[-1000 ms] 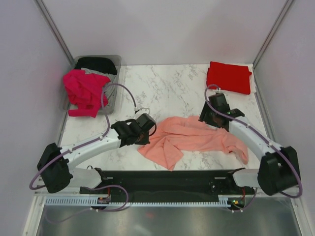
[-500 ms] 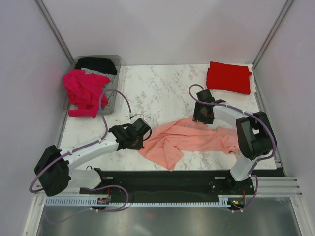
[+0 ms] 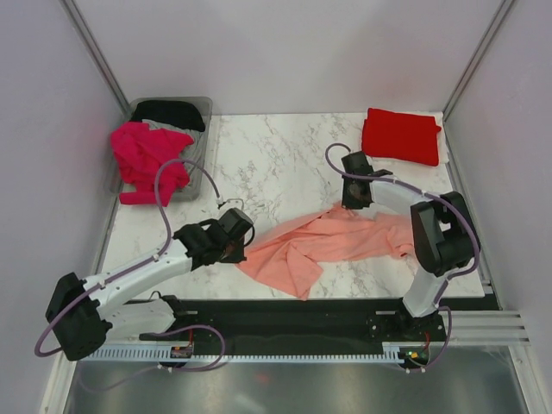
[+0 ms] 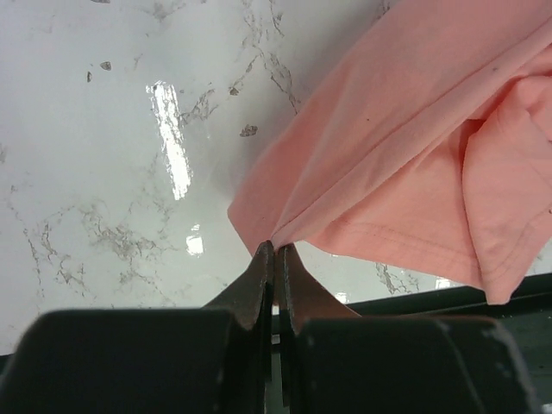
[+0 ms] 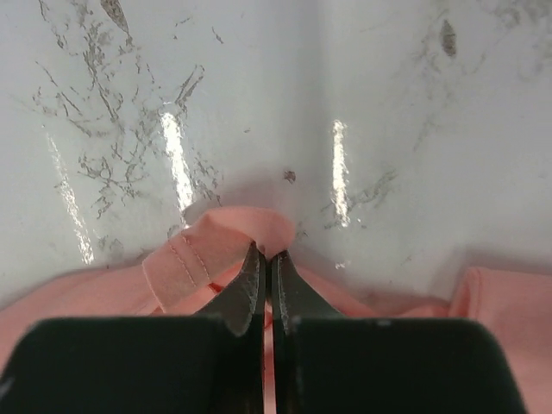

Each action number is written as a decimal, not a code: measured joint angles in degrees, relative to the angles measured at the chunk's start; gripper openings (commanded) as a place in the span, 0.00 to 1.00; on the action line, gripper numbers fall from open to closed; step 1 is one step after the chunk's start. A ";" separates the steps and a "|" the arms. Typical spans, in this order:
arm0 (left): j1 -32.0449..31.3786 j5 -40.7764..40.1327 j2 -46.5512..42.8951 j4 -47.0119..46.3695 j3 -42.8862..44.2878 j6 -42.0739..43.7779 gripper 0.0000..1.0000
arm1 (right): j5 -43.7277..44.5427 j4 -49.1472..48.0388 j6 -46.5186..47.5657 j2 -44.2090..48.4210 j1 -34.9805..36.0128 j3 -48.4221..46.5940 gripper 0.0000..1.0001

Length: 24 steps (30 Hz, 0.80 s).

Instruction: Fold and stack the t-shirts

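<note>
A salmon pink t-shirt (image 3: 332,241) lies crumpled across the middle of the marble table. My left gripper (image 3: 237,244) is shut on its left corner (image 4: 259,228), the jaws pinched tight on the cloth. My right gripper (image 3: 352,203) is shut on a hemmed fold at the shirt's far edge (image 5: 233,237). A bright red t-shirt (image 3: 400,135) lies folded at the back right. A magenta t-shirt (image 3: 147,159) hangs over the front of the bin, and a black one (image 3: 170,112) lies inside it.
A clear grey plastic bin (image 3: 203,159) stands at the back left corner. The table's front edge meets a black rail (image 3: 285,315) between the arm bases. Light walls close in the left, right and back.
My right gripper came down to the shirt's far edge and shut on the cloth. My left gripper drew back to the left, pulling its corner of the pink shirt.
</note>
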<state>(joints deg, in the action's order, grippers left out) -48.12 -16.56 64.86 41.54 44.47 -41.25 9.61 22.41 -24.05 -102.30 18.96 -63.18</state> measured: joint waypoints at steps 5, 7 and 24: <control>0.17 -1.44 -4.98 6.82 5.20 0.04 0.02 | 1.92 8.76 1.60 7.28 0.00 -5.31 0.01; 0.17 -2.32 -6.97 9.11 9.14 0.28 0.02 | 2.34 11.96 2.25 12.09 -0.07 -9.68 0.01; 0.26 -8.87 -18.10 22.43 24.24 3.28 0.02 | -2.36 25.42 -1.11 42.32 -0.04 -6.62 0.03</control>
<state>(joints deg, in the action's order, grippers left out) -47.86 -25.43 46.76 63.96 68.71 -37.98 7.25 47.83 -25.17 -59.99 18.92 -69.80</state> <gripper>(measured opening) 0.033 0.041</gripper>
